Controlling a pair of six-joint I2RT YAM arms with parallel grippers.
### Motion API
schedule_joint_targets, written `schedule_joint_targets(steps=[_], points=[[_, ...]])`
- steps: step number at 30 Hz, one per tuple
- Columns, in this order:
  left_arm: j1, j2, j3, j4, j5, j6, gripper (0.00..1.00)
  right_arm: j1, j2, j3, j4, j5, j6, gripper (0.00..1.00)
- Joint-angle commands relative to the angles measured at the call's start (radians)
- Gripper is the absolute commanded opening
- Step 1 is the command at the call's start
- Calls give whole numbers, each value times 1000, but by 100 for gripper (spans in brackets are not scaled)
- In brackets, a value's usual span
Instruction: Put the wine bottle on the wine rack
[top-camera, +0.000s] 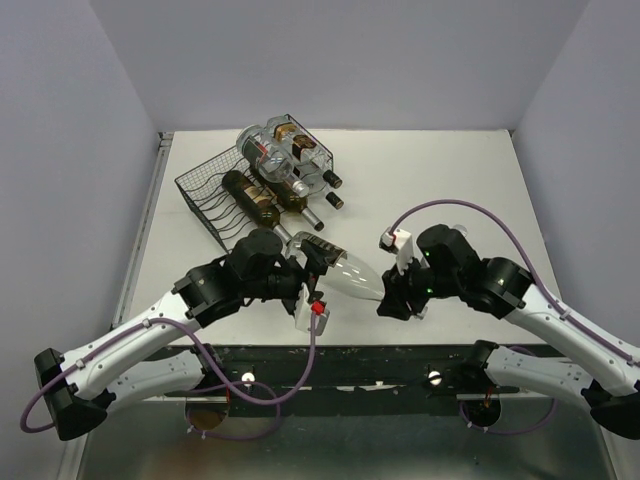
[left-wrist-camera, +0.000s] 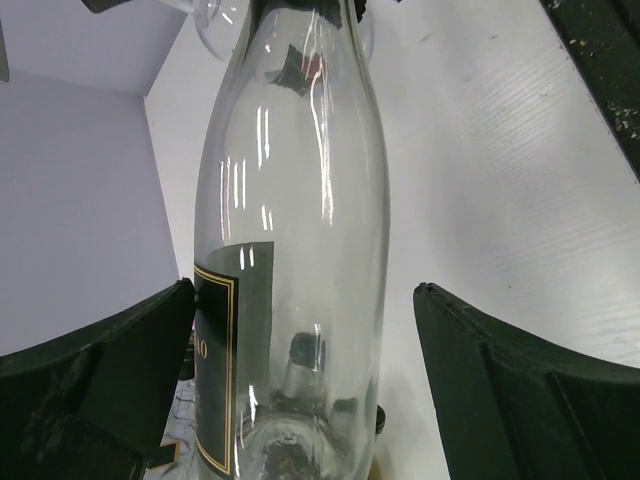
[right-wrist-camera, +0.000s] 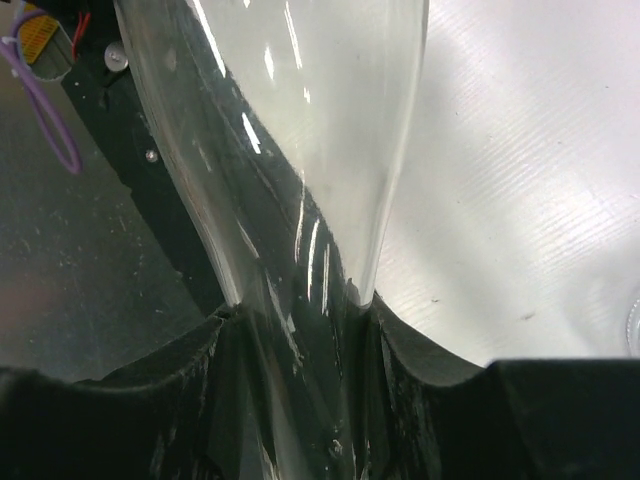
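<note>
A clear wine bottle (top-camera: 347, 273) with a black and gold label hangs tilted above the table between my two grippers. My right gripper (top-camera: 389, 300) is shut on its neck, which shows clamped between the fingers in the right wrist view (right-wrist-camera: 295, 310). My left gripper (top-camera: 308, 262) is open around the bottle's wide lower body (left-wrist-camera: 300, 220). Its left finger (left-wrist-camera: 150, 350) is against the label and its right finger (left-wrist-camera: 480, 380) stands apart from the glass. The black wire wine rack (top-camera: 215, 195) sits behind the left gripper at the back left.
The rack holds several bottles: a clear one (top-camera: 272, 160) on top and dark ones (top-camera: 252, 200) beside and below it, necks pointing right. The table's black front edge (top-camera: 380, 352) lies below the grippers. White walls close in the left, back and right.
</note>
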Motion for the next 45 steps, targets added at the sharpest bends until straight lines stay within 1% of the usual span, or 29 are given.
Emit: schedule_joint_targets(steps=[1, 5, 9, 12, 16, 18, 19, 21, 23, 25, 26, 29, 30, 34, 37, 40, 45], points=[[-1, -36, -25, -5, 103, 1, 99, -17, -54, 21, 175, -10, 0, 1], [1, -54, -44, 42, 73, -18, 99, -16, -57, 19, 193, 8, 15, 1], [1, -88, -74, 154, -1, -61, 99, -17, -36, 13, 193, 34, 22, 1], [1, -110, -78, 268, -108, -180, 99, -16, -19, -1, 203, 60, 31, 1], [1, -134, -33, 304, -232, -277, 99, -16, -2, -36, 265, 65, 60, 1], [3, -159, -62, 407, -326, -341, 99, -16, 7, -70, 328, 45, 86, 1], [1, -165, -56, 433, -381, -437, 99, -16, 15, -85, 357, 28, 94, 1], [1, -160, -4, 409, -514, -548, 99, -14, 33, -107, 406, 23, 112, 1], [1, -153, 34, 385, -603, -594, 99, -8, 64, -114, 443, 22, 129, 1], [1, -163, 27, 427, -674, -621, 99, 2, 104, -114, 471, 30, 140, 0], [1, -172, 10, 484, -732, -625, 99, 12, 122, -114, 495, 31, 141, 1], [1, -212, -42, 692, -1002, -702, 99, 51, 179, -101, 537, 59, 155, 1], [1, -229, -56, 728, -1032, -710, 99, 64, 202, -88, 546, 69, 161, 1], [1, -318, -64, 730, -1015, -771, 99, 130, 297, -42, 581, 115, 170, 1], [1, -375, -79, 733, -1030, -817, 99, 159, 371, 1, 603, 140, 183, 1], [1, -429, -99, 734, -1023, -838, 99, 179, 429, 28, 644, 158, 204, 1], [1, -464, -96, 693, -1010, -860, 99, 188, 530, 102, 690, 184, 232, 1]])
